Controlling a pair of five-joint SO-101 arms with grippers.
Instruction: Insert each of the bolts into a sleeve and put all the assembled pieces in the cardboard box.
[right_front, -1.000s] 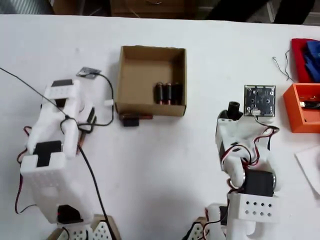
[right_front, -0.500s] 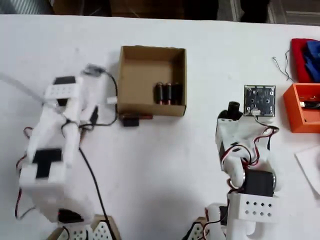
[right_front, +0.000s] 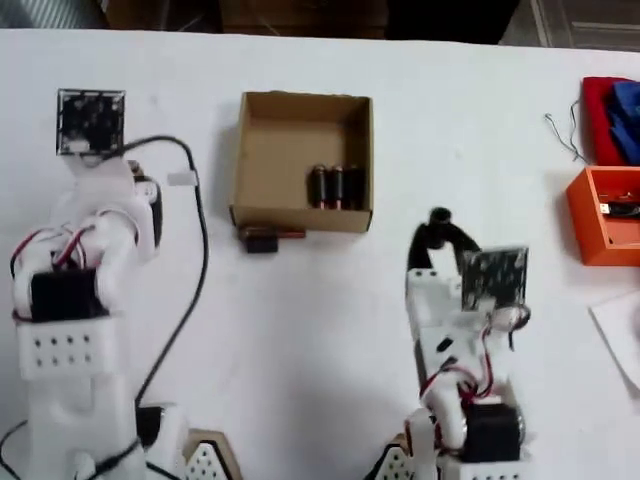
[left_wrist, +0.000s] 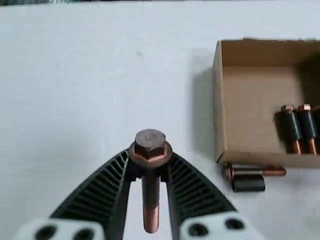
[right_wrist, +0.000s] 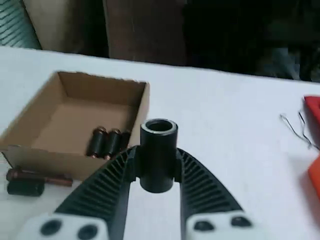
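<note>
My left gripper (left_wrist: 150, 167) is shut on a copper bolt (left_wrist: 149, 150), held upright with its hex head up, over bare table left of the cardboard box (left_wrist: 250, 95). My right gripper (right_wrist: 159, 162) is shut on a black sleeve (right_wrist: 159, 150), upright with its bore open on top; from above the right gripper (right_front: 440, 228) sits right of the box (right_front: 305, 125). Three assembled pieces (right_front: 335, 186) lie side by side in the box. A loose bolt (left_wrist: 255, 171) and a loose sleeve (left_wrist: 249, 184) lie against the box's front wall.
An orange bin (right_front: 603, 215) and a red and blue object (right_front: 610, 115) stand at the right edge, with a thin wire (right_front: 565, 130) nearby. A black cable (right_front: 195, 250) trails from the left arm (right_front: 70, 290) across the table.
The left arm has swung away from the box's front left corner to the far left and straightened. The right arm has shifted a little left and risen, still holding the sleeve.
</note>
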